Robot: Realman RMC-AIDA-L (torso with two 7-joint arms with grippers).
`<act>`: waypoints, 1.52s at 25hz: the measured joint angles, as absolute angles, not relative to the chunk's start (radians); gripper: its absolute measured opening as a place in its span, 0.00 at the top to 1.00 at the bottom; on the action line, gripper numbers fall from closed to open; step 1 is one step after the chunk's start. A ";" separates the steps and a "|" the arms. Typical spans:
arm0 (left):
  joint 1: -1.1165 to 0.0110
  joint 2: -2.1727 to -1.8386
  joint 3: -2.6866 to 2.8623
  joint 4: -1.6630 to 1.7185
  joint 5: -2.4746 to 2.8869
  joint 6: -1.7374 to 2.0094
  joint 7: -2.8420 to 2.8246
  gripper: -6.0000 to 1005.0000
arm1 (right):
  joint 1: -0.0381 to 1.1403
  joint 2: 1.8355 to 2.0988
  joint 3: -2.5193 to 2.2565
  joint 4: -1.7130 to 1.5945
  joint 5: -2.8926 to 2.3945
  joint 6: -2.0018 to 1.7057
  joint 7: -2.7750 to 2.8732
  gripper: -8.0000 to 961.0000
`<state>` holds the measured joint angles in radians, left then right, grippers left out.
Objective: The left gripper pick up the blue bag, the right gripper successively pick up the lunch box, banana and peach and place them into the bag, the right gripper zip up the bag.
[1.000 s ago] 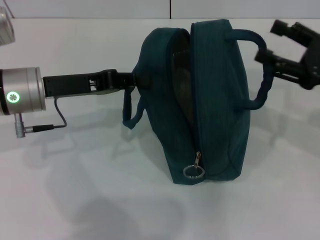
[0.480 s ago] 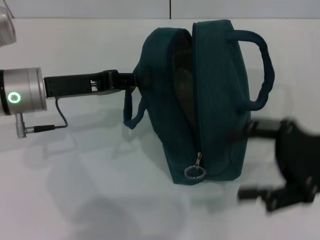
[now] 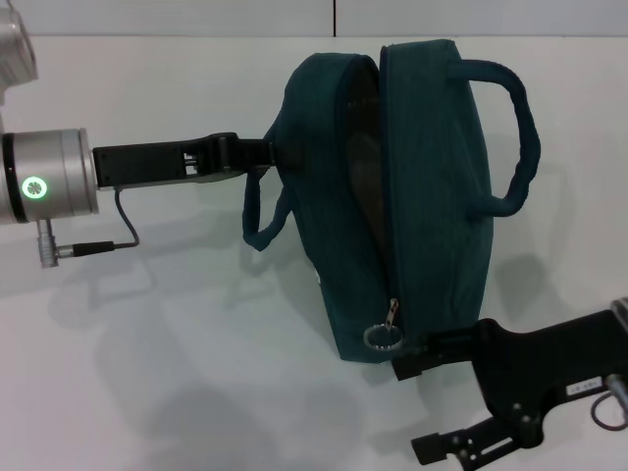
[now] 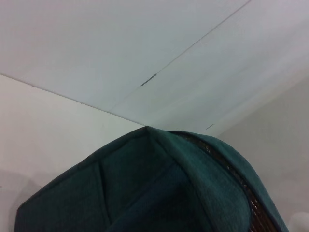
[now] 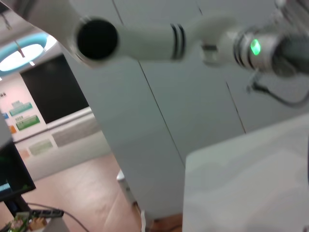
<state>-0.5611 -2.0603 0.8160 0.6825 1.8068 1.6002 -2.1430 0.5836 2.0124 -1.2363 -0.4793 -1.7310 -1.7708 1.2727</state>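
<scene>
Bag point(image 3: 422, 196) x1, left hand point(image 3: 257, 153) clamped on; right hand point(image 3: 432, 407) apart nr zip pull point(image 3: 383, 337).

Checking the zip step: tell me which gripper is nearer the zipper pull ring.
Right. The right gripper is just below and beside the zipper pull ring, fingers open. The left gripper holds the blue bag at its far upper left side.

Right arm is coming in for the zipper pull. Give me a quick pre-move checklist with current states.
1. Left gripper shut on the blue bag, near the strap: ok.
2. Bag held up, opening facing the head camera: ok.
3. Ring pull at the near end, in plain sight: ok.
4. Right gripper open beside the pull: ok.
5. Fingers lined up on the ring: not ok, they sit lower and to its right.
6. Lunch box, banana, peach inside: cannot tell.
</scene>
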 joint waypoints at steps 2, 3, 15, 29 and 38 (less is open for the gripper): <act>-0.561 -2.060 0.816 0.682 1.806 1.600 -2.143 0.89 | 0.602 2.013 -1.250 -0.456 -1.736 -1.740 1.283 0.16; -0.561 -2.060 0.816 0.682 1.806 1.600 -2.144 0.89 | 0.606 2.013 -1.254 -0.453 -1.740 -1.720 1.293 0.17; -0.561 -2.060 0.816 0.681 1.801 1.600 -2.143 0.88 | 0.616 2.027 -1.259 -0.459 -1.702 -1.604 1.290 0.17; -0.555 -2.059 0.816 0.681 1.800 1.600 -2.141 0.88 | 0.590 2.028 -1.322 -0.452 -1.530 -1.517 1.219 0.18; -0.552 -2.056 0.815 0.681 1.800 1.600 -2.141 0.88 | 0.553 2.024 -1.298 -0.460 -1.511 -1.533 1.211 0.18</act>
<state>-0.5520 -2.0562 0.8150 0.6810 1.8000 1.6000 -2.1414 0.5525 2.0238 -1.2984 -0.4596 -1.5114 -1.5334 1.2112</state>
